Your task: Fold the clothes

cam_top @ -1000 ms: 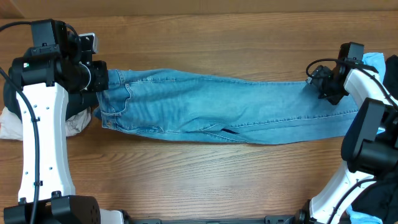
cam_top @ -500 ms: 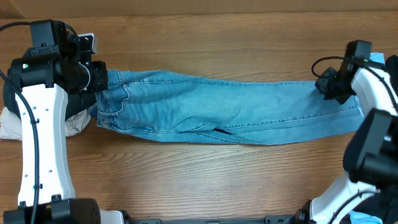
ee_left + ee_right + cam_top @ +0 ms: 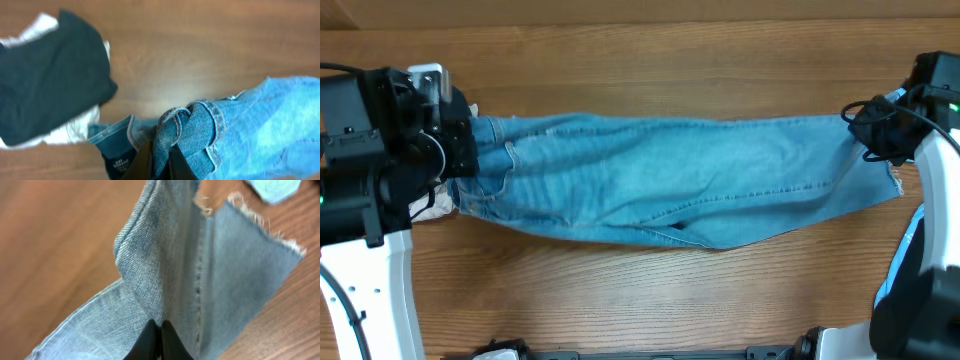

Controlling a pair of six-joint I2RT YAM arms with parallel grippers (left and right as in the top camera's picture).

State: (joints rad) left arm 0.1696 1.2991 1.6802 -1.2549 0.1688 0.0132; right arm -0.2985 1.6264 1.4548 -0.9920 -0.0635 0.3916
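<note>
The light-blue jeans hang stretched left to right between both arms above the wooden table. My left gripper is shut on a bunched fold of the waistband; in the left wrist view the denim is pinched between the dark fingers. At the right end my right gripper is shut on a ridge of the leg cloth, just short of the frayed hem. The jeans sag slightly in the middle, and their lower edge droops toward the table.
A dark navy top lies over a white garment on the table under the left arm; a white bit of that garment shows in the overhead view. A small sky-blue cloth lies beyond the hem.
My right gripper has closed on the leg end and pulled it to the right. Both arms have risen, lifting the jeans and stretching them taut.
</note>
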